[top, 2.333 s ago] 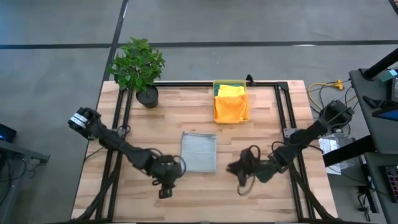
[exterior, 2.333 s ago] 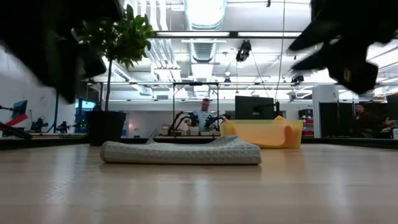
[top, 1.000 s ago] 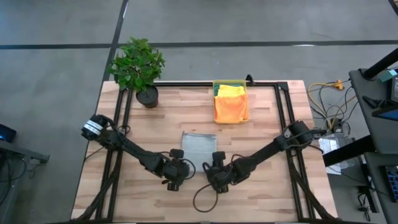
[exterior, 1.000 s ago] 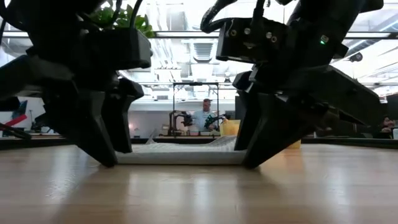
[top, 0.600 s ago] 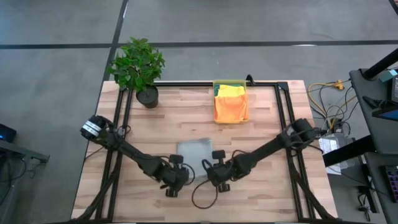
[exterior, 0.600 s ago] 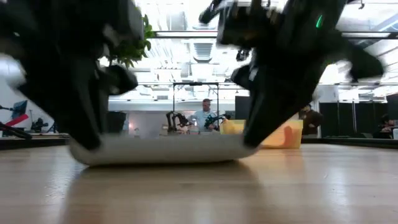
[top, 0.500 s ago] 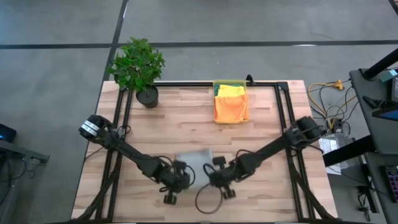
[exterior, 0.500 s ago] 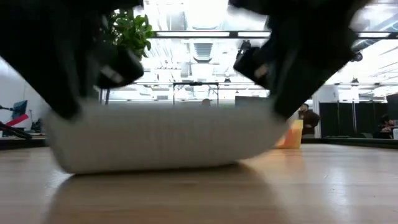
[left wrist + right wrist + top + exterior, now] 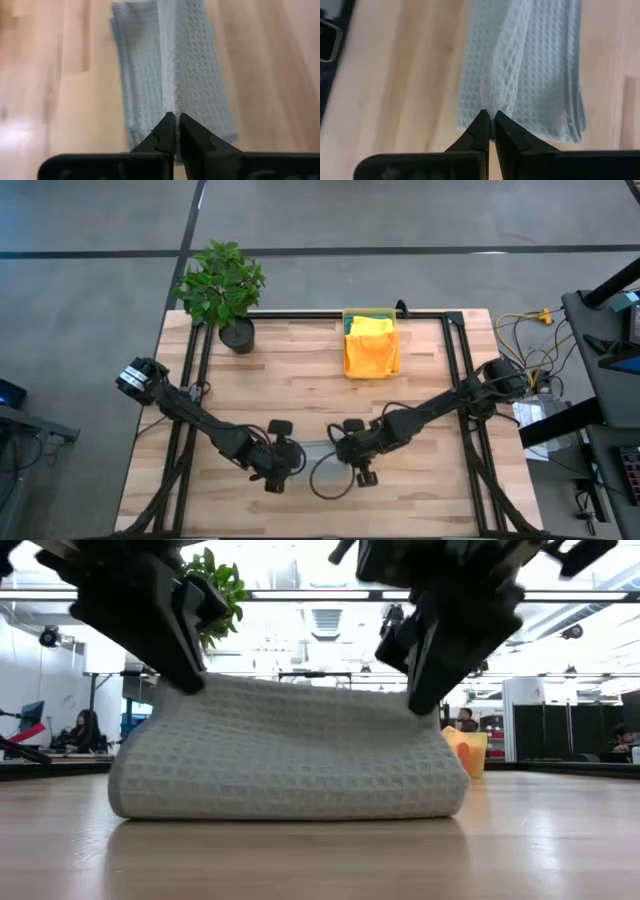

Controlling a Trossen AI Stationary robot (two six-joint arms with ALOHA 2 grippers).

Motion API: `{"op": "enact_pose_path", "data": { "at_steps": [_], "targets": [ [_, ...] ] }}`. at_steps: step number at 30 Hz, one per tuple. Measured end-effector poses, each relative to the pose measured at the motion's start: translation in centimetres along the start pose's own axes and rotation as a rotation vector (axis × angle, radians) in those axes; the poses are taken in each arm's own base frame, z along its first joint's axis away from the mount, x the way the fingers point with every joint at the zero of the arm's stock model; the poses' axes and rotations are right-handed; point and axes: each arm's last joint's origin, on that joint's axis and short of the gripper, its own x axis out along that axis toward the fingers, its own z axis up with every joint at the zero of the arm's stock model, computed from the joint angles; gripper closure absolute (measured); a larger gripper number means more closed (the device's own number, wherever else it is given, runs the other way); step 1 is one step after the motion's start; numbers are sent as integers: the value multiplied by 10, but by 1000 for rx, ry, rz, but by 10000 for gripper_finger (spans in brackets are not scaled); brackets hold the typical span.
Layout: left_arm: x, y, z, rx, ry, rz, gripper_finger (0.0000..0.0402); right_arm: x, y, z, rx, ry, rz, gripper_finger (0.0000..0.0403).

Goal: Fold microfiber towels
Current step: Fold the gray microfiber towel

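Jaws of left gripper (image 9: 172, 122) and right gripper (image 9: 487, 120) are clamped on the light grey waffle-weave towel (image 9: 290, 755), raising its upper edge off the wooden worktop (image 9: 300, 380).

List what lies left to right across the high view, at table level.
Potted plant → left gripper, jaws shut on the light grey towel → right gripper, jaws shut on the same towel → yellow bin with orange and yellow towels.

Grey towel (image 9: 530, 85) between pinched fingers (image 9: 479, 131)
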Motion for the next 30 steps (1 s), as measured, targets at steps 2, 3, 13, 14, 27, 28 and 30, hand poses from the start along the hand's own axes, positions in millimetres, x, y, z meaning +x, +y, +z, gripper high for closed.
{"op": "enact_pose_path", "data": {
  "at_steps": [2, 3, 13, 14, 27, 28, 30],
  "targets": [
    [1, 3, 1, -8, -3, 17, 401, 3, -8, -2, 31, 10, -11, 393],
    [1, 4, 1, -11, -2, 21, 401, 4, -12, -4, 45, 15, -18, 393],
    [19, 19, -8, -41, 26, 100, 401, 14, -42, -21, 150, 43, -87, 392],
    [20, 21, -9, -43, 32, 106, 401, 14, -44, -21, 157, 37, -90, 392],
    [41, 25, -23, -31, 110, 115, 379, 14, -64, -17, 274, -32, -115, 387],
    [41, 25, -23, -30, 111, 115, 369, 13, -68, -17, 305, -32, -131, 384],
    [41, 25, -24, -26, 121, 118, 344, 12, -75, -17, 362, -40, -146, 371]
  ]
}}
